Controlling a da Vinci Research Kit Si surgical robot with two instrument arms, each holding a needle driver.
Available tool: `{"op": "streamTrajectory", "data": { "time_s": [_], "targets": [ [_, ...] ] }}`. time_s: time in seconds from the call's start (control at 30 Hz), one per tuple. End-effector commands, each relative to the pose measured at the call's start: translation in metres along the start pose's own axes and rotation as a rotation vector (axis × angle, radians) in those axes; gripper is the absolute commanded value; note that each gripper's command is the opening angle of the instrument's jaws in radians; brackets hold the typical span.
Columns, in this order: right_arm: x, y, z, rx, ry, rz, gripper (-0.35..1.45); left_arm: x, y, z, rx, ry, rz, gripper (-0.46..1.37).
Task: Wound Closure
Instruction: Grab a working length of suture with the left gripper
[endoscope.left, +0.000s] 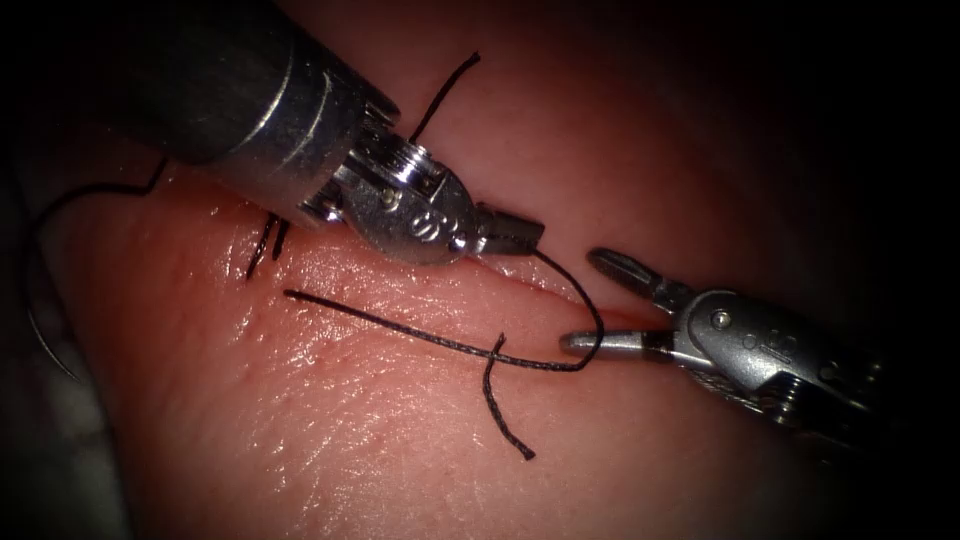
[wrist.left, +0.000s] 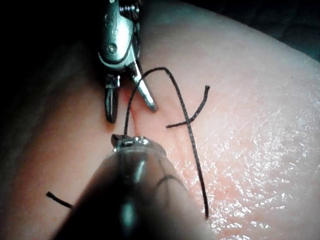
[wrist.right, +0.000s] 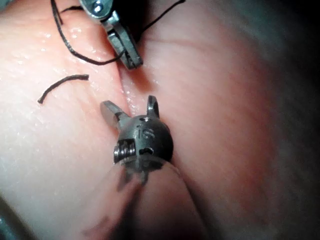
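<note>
My left tool (endoscope.left: 512, 236) sits over the cut (endoscope.left: 560, 290), its jaws shut on the black thread (endoscope.left: 440, 340). From those jaws the thread curves down, passes in front of the lower jaw of my right tool (endoscope.left: 588, 300) and trails left across the tissue (endoscope.left: 330, 420). The right tool's jaws stand open across the cut's right end and hold nothing. In the right wrist view its fingers (wrist.right: 110, 108) spread wide below the left tool (wrist.right: 125, 50). A thin grey curve that looks like the needle (endoscope.left: 45, 345) lies at the far left, off the tissue, held by neither tool.
A finished stitch with short ends (endoscope.left: 265, 245) crosses the cut beside the left tool's shaft. A loose cut end of thread (endoscope.left: 505, 405) lies below the cut, crossing the long strand. Another thread end (endoscope.left: 445, 90) sticks up behind the left tool.
</note>
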Motion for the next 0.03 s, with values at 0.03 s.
{"op": "streamTrajectory", "data": {
  "time_s": [0.03],
  "targets": [
    [0.0, 0.0, 0.0001, 0.006, 0.0, 0.001, 1.28, 0.0, 0.0, 0.0, -0.01, 0.001, 0.001, -0.35]
  ]
}}
